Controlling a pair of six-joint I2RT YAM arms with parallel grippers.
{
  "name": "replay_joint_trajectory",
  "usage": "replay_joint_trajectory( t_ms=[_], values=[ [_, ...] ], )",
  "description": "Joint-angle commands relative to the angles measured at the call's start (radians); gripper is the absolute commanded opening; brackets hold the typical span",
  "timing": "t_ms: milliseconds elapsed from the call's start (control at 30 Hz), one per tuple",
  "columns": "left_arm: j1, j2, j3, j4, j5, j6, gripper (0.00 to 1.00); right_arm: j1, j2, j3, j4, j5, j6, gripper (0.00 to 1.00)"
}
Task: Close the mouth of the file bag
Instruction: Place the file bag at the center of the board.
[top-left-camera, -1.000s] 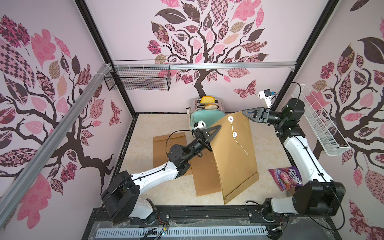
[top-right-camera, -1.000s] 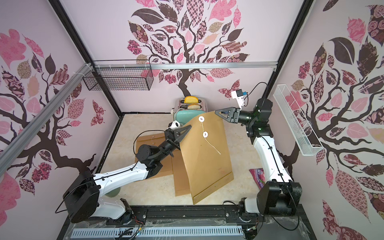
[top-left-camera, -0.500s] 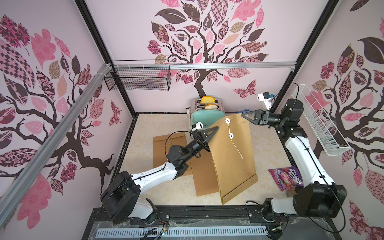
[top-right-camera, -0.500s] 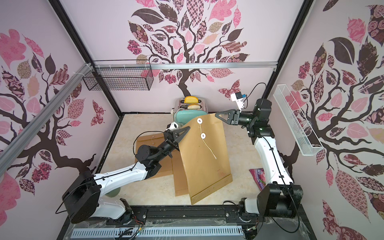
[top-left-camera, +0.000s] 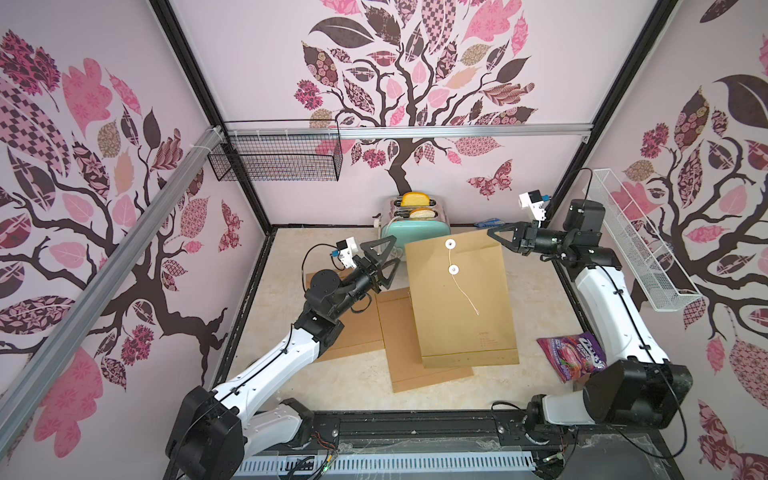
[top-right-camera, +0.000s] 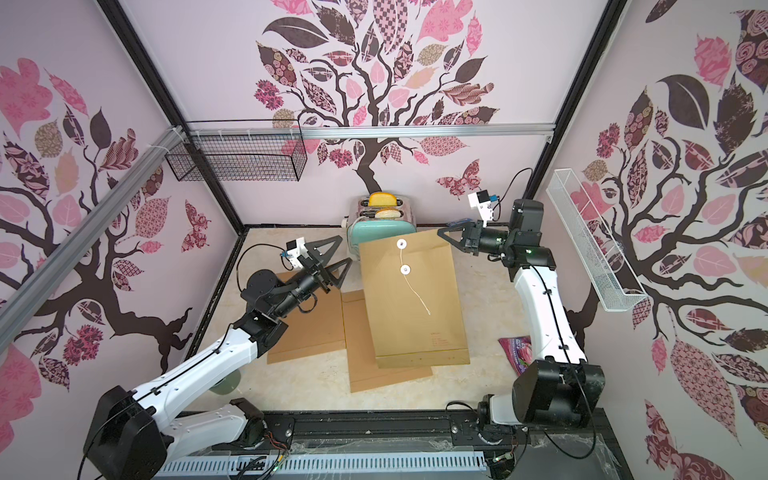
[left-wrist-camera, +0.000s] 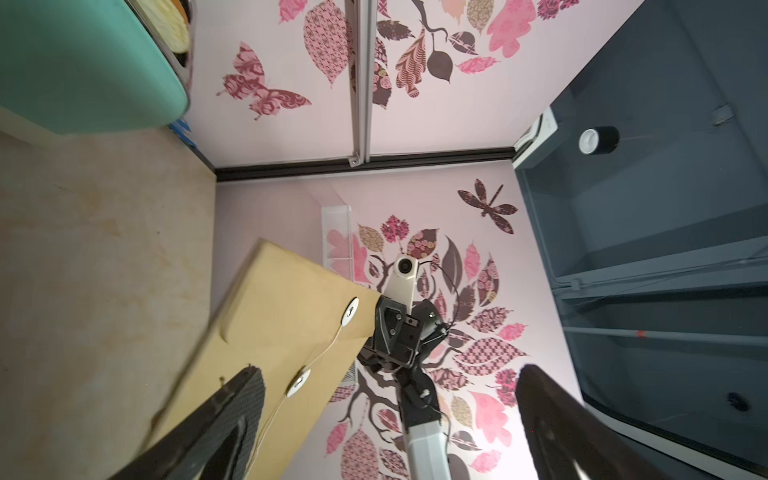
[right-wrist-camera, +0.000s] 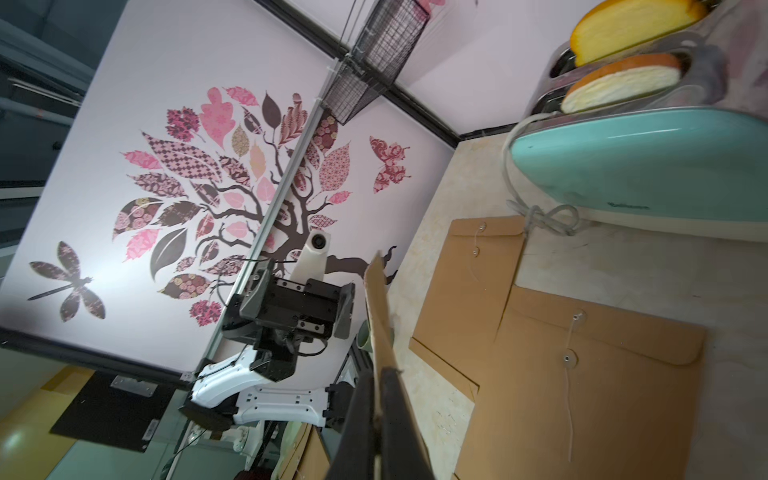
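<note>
fingers (right-wrist-camera: 401, 428) of the right gripper (top-left-camera: 491, 229) are clamped on the 1 o'clock corner of the tall brown paper file bag (top-left-camera: 461, 316), which props it tilted off two flat brown envelopes (top-left-camera: 399, 332); the left gripper (top-left-camera: 397, 250), at its 9 o'clock edge, gapes empty, probably freed to wind the loose white string (top-left-camera: 464, 293) round the white round buttons (top-left-camera: 449, 244)

The left arm (top-left-camera: 286, 357) and right arm (top-left-camera: 611, 307) have glossy white link shells between black joint housings, with thin black cables (top-left-camera: 616, 292) clipped along them. The left end effector (top-left-camera: 397, 250) and right end effector (top-left-camera: 492, 229) have black triangular open-frame fingers (left-wrist-camera: 232, 415) with textured inner faces. Each bears a white wrist camera (top-left-camera: 345, 248).
</note>
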Motion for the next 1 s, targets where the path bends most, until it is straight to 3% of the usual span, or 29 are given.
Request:
replay_joint_trajectory(
  t_ms=[0, 133, 300, 500, 633, 833, 967],
  values=[
    [0.003, 0.019, 0.047, -0.137, 0.009, 0.191, 0.98, -0.036, 0.046, 0.082, -0.264, 0.116, -0.171, 0.00],
    [0.000, 0.055, 0.085, -0.158, 0.050, 0.265, 0.98, -0.116, 0.096, 0.117, -0.397, 0.193, -0.256, 0.00],
    [0.000, 0.075, 0.088, -0.151, 0.053, 0.287, 0.98, -0.129, 0.187, 0.203, -0.574, 0.447, -0.417, 0.00],
    [0.004, 0.101, 0.090, -0.131, 0.080, 0.299, 0.98, -0.129, 0.371, 0.322, -0.665, 0.552, -0.484, 0.00],
    [0.009, 0.098, 0.072, -0.123, 0.092, 0.313, 0.98, -0.134, 0.518, 0.488, -0.794, 0.657, -0.575, 0.00],
    [0.029, 0.086, 0.064, -0.137, 0.114, 0.338, 0.98, -0.135, 0.637, 0.648, -0.859, 0.682, -0.576, 0.00],
    [0.059, 0.087, 0.044, -0.116, 0.135, 0.324, 0.98, -0.137, 0.646, 0.638, -0.779, 0.749, -0.586, 0.00]
  ],
)
